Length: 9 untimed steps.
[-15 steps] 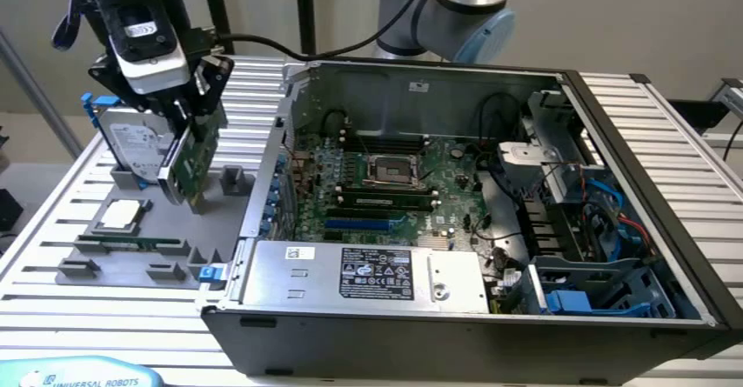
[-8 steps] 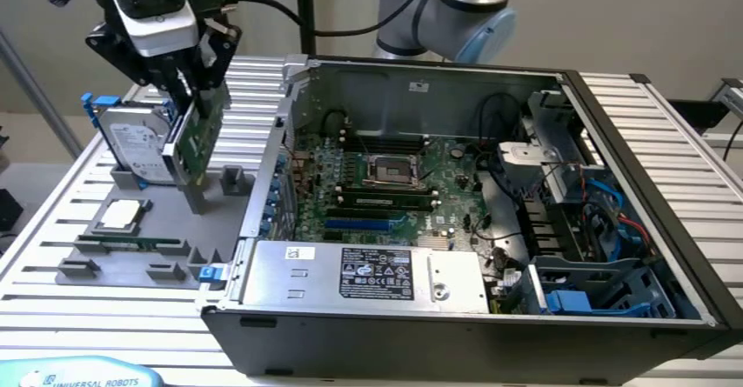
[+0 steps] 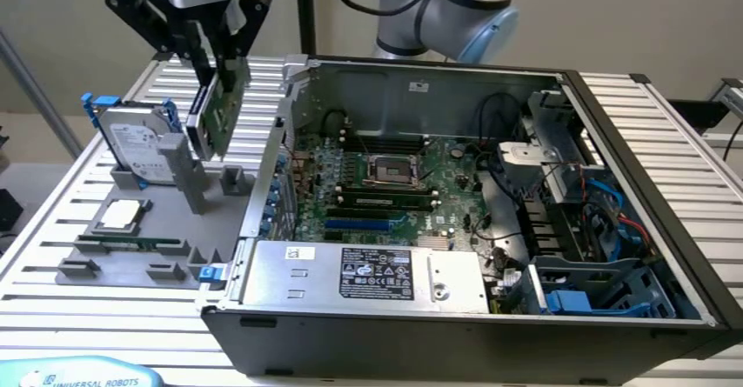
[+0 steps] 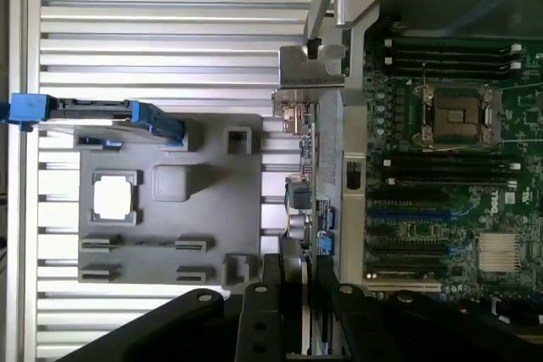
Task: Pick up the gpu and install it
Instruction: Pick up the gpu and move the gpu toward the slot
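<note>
In the wrist view, the gpu (image 4: pixel 307 184) is pinched between the jaws of the gripper (image 4: pixel 296 275). It is seen edge-on, as a thin dark green card with a silver end bracket. It is held in the air between the grey holder (image 4: pixel 212 175) and the open computer case (image 3: pixel 465 343).

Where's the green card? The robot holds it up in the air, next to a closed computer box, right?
No: the exterior view shows the black metal computer case open. The end effector holds the flat dark green card up beside it.
</note>
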{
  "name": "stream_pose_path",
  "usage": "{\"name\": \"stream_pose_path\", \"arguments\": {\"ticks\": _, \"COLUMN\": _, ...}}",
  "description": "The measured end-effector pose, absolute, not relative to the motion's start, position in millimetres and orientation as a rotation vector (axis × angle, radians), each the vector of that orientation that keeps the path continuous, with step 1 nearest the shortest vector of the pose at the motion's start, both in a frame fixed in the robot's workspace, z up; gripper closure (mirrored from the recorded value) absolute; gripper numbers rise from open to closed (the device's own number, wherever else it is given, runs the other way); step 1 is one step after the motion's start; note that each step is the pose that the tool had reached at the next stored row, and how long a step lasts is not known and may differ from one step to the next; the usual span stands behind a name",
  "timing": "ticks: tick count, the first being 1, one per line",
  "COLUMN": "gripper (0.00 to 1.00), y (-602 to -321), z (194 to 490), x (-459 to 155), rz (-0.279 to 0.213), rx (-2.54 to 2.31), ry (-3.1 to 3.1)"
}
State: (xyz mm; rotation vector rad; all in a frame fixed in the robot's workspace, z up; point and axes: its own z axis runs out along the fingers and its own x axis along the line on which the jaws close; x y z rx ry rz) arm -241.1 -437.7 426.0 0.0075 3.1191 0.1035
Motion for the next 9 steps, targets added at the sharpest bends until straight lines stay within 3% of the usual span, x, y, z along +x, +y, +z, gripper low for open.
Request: {"name": "stream_pose_path", "arguments": {"ticks": 9, "gripper": 0.73, "y": -437.7, "z": 442.6, "x": -199.9, "rz": 0.104, "rx": 0.009, "ry": 3.138}}
